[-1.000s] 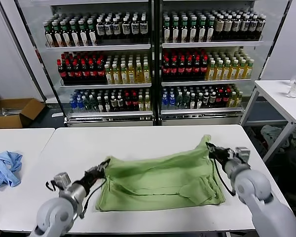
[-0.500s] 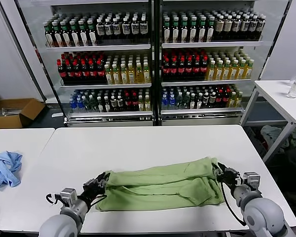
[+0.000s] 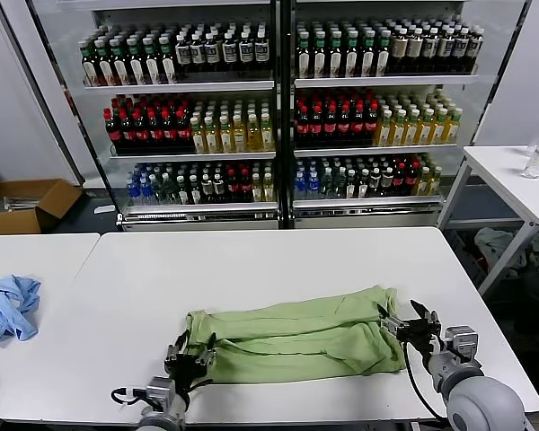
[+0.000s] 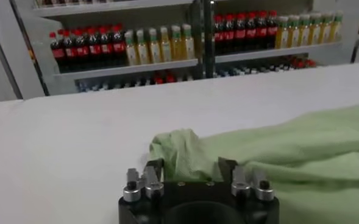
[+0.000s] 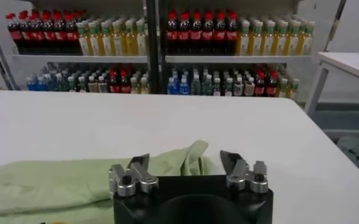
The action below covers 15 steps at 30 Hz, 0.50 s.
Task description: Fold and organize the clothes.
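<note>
**T-shirt in a long folded band, both grippers released at its ends**

- Landmark: the T-shirt [image 3: 296, 341]. It is laid as a long, narrow folded band across the near half of the white table [image 3: 251, 260], parallel to the near edge.
- Left gripper [image 3: 190, 352]: seen at the shirt's left end, fingers spread apart with the cloth showing between them. In the left wrist view the cloth's bunched corner [image 4: 176, 149] shows between the open jaws of the left gripper [image 4: 191, 170]; contact cannot be confirmed.
- Right gripper [image 3: 404, 320]: seen at the shirt's right end, fingers apart, nothing held. In the right wrist view the shirt's right corner [image 5: 191, 155] sits just ahead of the right gripper [image 5: 185, 164].
- Handling, judged: thin, soft, light fabric with no stiffness. Sagging and unfolding are to be expected if it is lifted at one point; layers may slide on each other. Breakage is no concern; a lost fold is the main risk.
- Grasp, judged: the two end corners are best pinched through all layers at once, low to the table, both ends moved together. A mid-span pinch is likely to take only the top layer.
- Left of the shirt, on the neighbouring table: a light blue garment [image 3: 7, 305], well apart, not part of the job.
- Beyond the shirt: bare tabletop, then the bottle coolers [image 3: 278, 108].
</note>
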Each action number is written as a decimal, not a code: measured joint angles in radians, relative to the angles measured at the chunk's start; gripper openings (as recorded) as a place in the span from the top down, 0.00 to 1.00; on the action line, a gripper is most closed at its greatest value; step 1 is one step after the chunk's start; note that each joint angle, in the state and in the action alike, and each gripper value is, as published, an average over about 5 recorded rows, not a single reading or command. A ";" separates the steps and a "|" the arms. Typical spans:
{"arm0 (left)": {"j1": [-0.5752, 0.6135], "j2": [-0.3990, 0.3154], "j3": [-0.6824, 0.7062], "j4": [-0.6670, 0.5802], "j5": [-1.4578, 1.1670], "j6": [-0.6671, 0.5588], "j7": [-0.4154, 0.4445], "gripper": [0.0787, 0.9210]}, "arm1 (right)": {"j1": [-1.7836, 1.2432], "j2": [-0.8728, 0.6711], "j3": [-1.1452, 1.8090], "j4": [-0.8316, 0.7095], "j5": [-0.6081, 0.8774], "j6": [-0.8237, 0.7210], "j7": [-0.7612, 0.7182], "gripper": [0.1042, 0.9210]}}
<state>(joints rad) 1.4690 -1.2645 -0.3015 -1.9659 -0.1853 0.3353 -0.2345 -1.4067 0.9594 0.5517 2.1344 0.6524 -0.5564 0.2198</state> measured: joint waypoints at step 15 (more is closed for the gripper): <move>-0.015 -0.009 -0.027 0.034 -0.005 0.017 0.011 0.92 | -0.015 -0.010 0.024 0.028 0.015 0.004 0.012 0.12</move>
<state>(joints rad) 1.4542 -1.2733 -0.3282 -1.9315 -0.1904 0.3519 -0.2230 -1.4217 0.9490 0.5759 2.1625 0.6670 -0.5526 0.2313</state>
